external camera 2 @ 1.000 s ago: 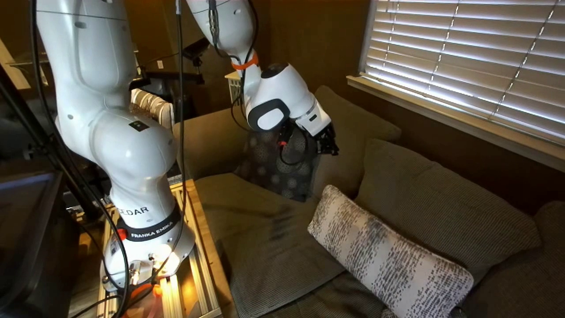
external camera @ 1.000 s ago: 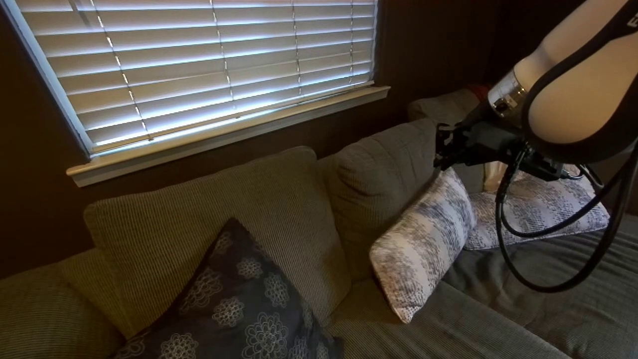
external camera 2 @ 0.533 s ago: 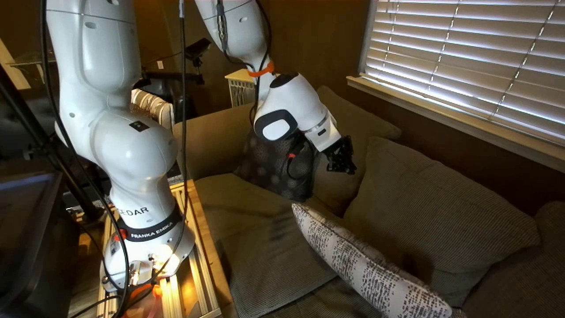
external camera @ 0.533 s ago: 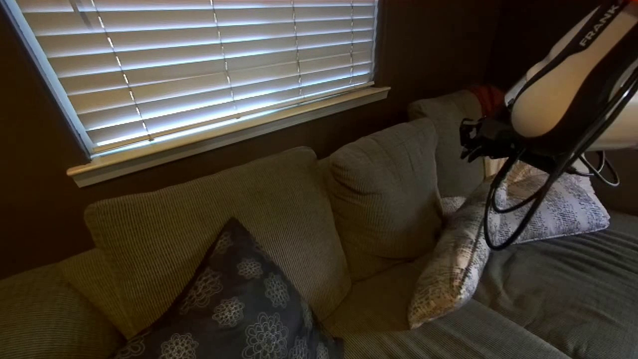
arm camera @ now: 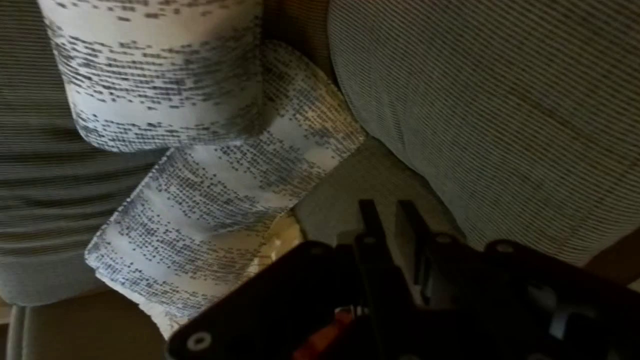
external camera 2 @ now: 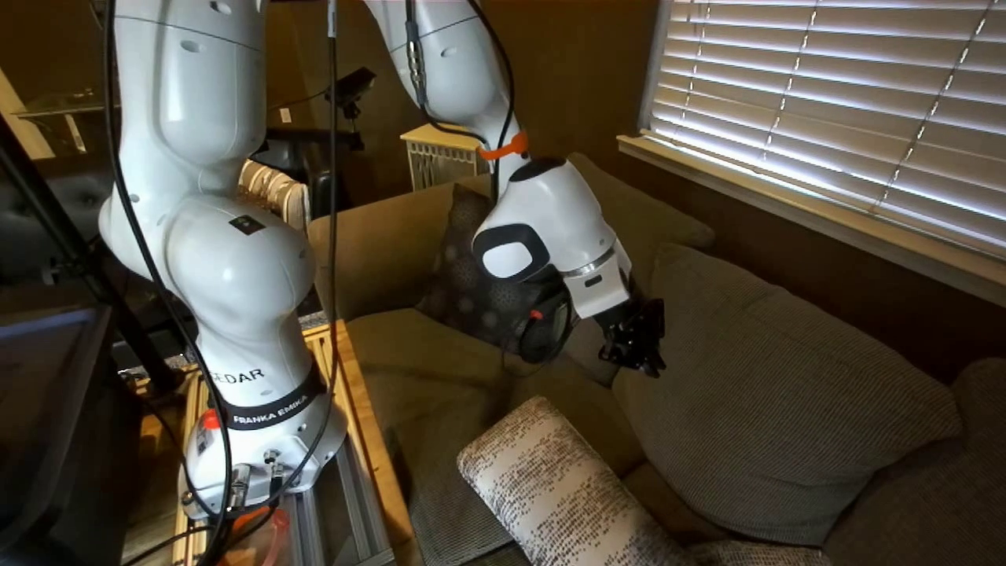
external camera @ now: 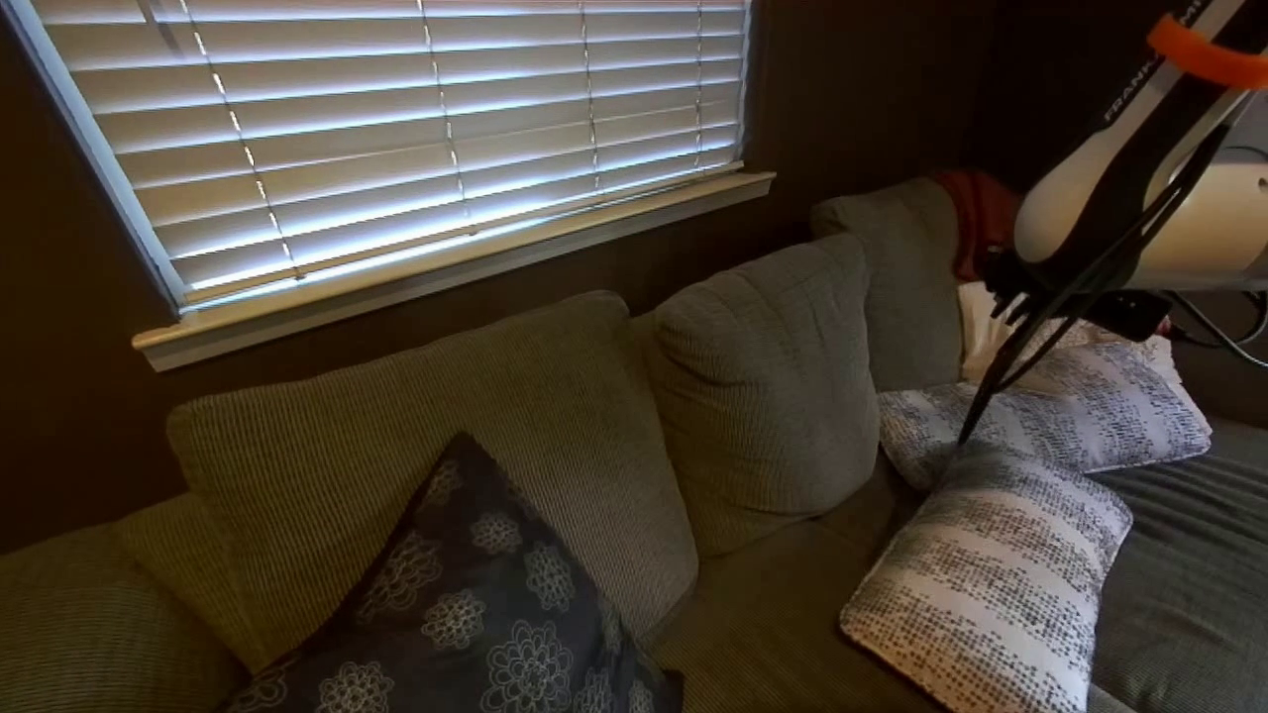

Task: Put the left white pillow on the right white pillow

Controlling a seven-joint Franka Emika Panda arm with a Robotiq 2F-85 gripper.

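The left white pillow (external camera: 991, 584), grey-speckled, lies on the sofa seat; it also shows in an exterior view (external camera 2: 566, 487) and at upper left in the wrist view (arm camera: 155, 75). The right white pillow (external camera: 1100, 406) lies behind it, bluish-white. In the wrist view the left pillow's end overlaps part of the right pillow (arm camera: 215, 210); I cannot tell if it rests on it. My gripper (arm camera: 387, 205) is open with a narrow gap, nothing between its fingers. In an exterior view the gripper (external camera 2: 652, 365) hangs before the back cushions, apart from the left pillow.
Large olive-grey back cushions (external camera: 763, 396) line the wall below the window blinds (external camera: 446, 119). A dark grey floral pillow (external camera: 475, 604) leans in the corner. A cream pillow or cloth (external camera: 979, 327) and red cloth (external camera: 981, 218) are beyond the right pillow. Cables hang from the arm.
The left pillow has toppled from leaning against the back cushion and lies flatter toward the seat's front. My gripper has moved lower, rightward in both exterior views.
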